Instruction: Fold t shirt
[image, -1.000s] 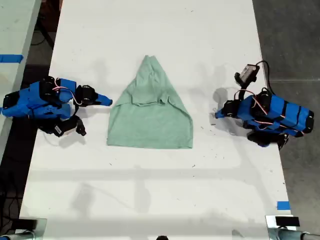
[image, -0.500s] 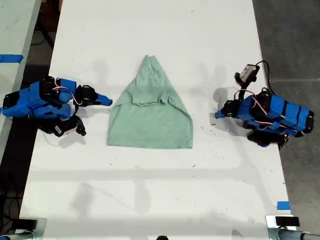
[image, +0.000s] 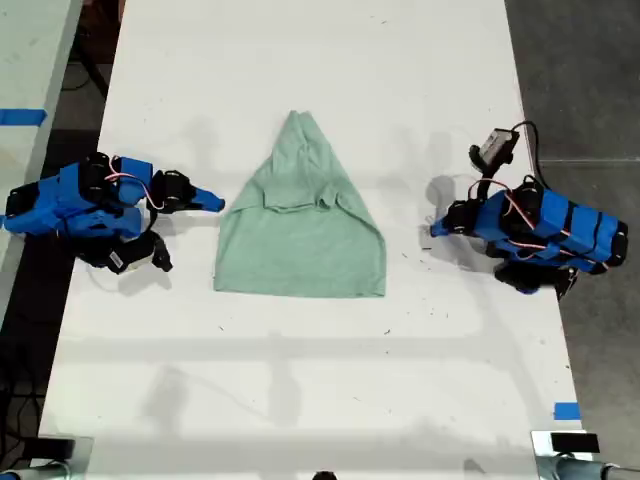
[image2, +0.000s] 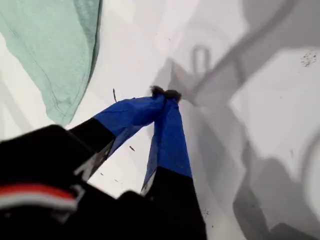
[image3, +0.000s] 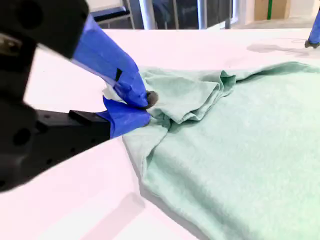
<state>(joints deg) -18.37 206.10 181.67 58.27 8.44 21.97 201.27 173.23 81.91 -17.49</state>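
The t shirt (image: 300, 250) is lying flat on the white table (image: 300, 400), slightly above the middle of the exterior view. Its lower part is forming a broad rectangle, while its upper part is narrowing to a blunt point toward the top of the frame. A folded ridge is crossing the cloth about halfway up.

The first gripper (image: 435, 228) is resting at the right of the exterior view, pointing toward the shirt and standing clearly apart from its right edge. In the first wrist view this gripper (image2: 165, 94) is showing both blue fingers pressed together at the tips with nothing between them, and the shirt (image2: 55, 55) is lying off to one side.

The second gripper (image: 215, 203) is sitting at the left of the exterior view, its tip just beside the shirt's left edge. In the second wrist view its fingers (image3: 146, 107) are appearing drawn together right at the rumpled hem of the shirt (image3: 240, 140). Whether any cloth is being pinched cannot be told.
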